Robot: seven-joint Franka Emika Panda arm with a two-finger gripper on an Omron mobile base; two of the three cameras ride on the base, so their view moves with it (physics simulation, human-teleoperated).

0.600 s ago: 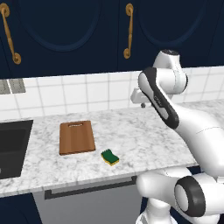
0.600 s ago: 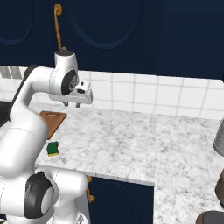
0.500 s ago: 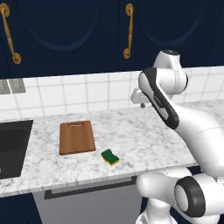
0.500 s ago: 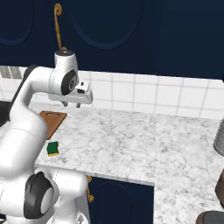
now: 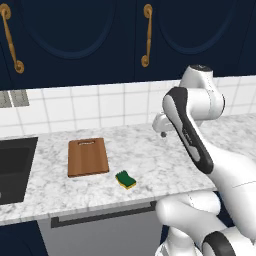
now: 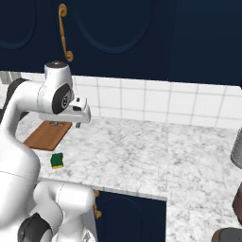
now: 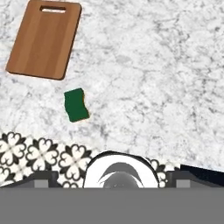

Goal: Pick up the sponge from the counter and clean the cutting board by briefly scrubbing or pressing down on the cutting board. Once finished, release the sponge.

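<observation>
The sponge (image 5: 125, 179) (image 6: 57, 160) lies flat on the counter (image 5: 150, 160) near its front edge, dark green side up (image 7: 76, 105). The cutting board (image 5: 88, 156) (image 6: 48, 135) (image 7: 45, 39) lies just behind and left of it, handle slot toward the wall. The two are apart. My gripper (image 6: 65, 125) (image 5: 161, 131) hangs high above the counter, right of both, pointing down. Its fingers stand wide apart and hold nothing.
A black sink basin (image 5: 12, 167) is set into the counter left of the board. Dark blue wall cabinets with brass handles (image 5: 146, 35) hang above the tiled wall. A grey object (image 6: 237, 151) stands at the far right. Patterned floor (image 7: 39, 153) shows past the counter's front edge.
</observation>
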